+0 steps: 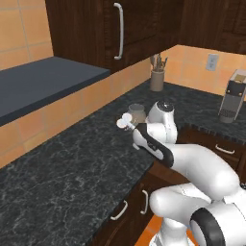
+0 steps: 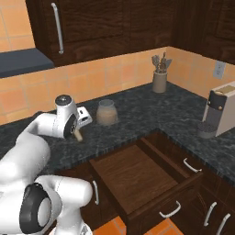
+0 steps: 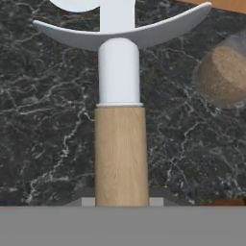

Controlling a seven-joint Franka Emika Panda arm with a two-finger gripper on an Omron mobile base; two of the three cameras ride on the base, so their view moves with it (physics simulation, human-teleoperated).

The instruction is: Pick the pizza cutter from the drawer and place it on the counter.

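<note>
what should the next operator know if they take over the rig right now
Gripper: shut on the pizza cutter, gripping its wooden handle, blade head forward, held over the counter.
Drawer: pulled open, nothing visible inside.
Nearby: a glass jar stands on the counter just beyond the cutter; a utensil holder sits in the corner and a coffee machine to the right.
Done: cutter is out of the drawer.
Left: lower it onto bare counter clear of the jar, then release.

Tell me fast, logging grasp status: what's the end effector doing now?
End effector: closed on the cutter, held over the counter.
</note>
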